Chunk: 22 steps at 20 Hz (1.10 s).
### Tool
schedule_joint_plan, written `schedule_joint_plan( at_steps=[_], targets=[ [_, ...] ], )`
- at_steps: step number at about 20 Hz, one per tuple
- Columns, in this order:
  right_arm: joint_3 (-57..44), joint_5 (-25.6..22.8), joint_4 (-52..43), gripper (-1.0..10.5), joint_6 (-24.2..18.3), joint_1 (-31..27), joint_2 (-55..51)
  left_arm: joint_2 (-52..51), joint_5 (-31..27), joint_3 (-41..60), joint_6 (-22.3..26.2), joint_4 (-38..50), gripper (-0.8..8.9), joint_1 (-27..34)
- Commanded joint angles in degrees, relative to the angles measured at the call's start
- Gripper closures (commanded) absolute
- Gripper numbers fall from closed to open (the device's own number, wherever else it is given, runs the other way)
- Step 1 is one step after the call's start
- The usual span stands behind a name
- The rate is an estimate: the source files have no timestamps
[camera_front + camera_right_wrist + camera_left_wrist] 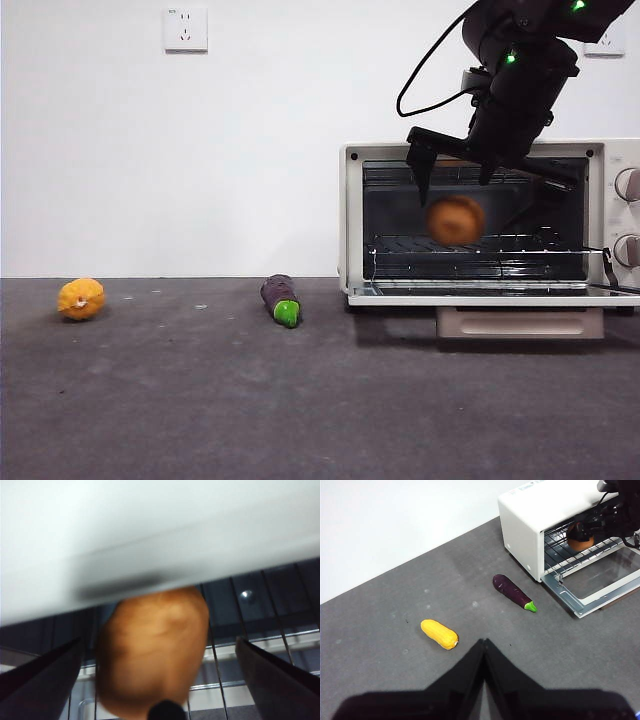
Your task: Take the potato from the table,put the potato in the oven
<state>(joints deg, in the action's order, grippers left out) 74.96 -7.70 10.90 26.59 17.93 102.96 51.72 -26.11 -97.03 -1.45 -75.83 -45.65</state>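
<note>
The potato [455,220] shows blurred inside the mouth of the open oven [350,220], just above its wire rack [470,245]. My right gripper [490,175] hangs at the top of the oven opening and is open. In the right wrist view the potato [152,650] sits between the spread jaws of the right gripper [159,640], with a gap on each side. The left wrist view shows the potato [580,539] from afar, inside the oven [520,520]. My left gripper [483,642] is shut and empty, back over the table [395,630].
The oven door [500,295] lies folded down flat, its handle [520,322] toward me. A purple eggplant [281,298] with a green tip lies left of the oven. A yellow-orange fruit [81,298] rests at the far left. A wall socket [185,29] is behind.
</note>
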Motion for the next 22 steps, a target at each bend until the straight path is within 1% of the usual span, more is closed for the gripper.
schedule_joint_plan(
  at_steps=[1,5,8,10,13,18,21,22],
  targets=[
    [-0.22,-0.24,0.28,4.3,0.33,0.11,-1.07,0.2,-0.09,0.33,0.59,0.26,8.19,0.09],
    [-0.22,-0.04,2.27,4.3,0.44,0.11,-4.66,0.31,-0.09,0.33,0.57,0.26,8.19,0.09],
    [-0.2,1.01,8.13,4.3,2.19,0.11,-7.89,0.33,-0.09,0.33,0.59,0.26,8.19,0.09],
    [-0.2,1.4,12.85,4.4,2.12,0.11,-9.92,0.59,-0.09,0.33,0.57,0.26,8.19,0.09],
    [-0.2,2.38,20.7,4.4,1.25,0.52,-13.2,1.33,-0.07,0.33,0.57,0.26,8.19,0.09],
    [-0.2,2.23,31.78,4.4,-3.26,2.54,-20.17,4.83,0.74,0.33,0.55,0.26,8.19,0.09],
    [-0.2,2.12,36.0,4.5,-4.44,4.55,-24.92,8.33,3.02,0.33,0.42,0.44,8.19,0.09],
    [-0.2,2.1,37.64,4.5,-4.98,5.51,-27.41,10.25,4.85,0.33,0.55,1.29,8.2,0.11]
  ],
)
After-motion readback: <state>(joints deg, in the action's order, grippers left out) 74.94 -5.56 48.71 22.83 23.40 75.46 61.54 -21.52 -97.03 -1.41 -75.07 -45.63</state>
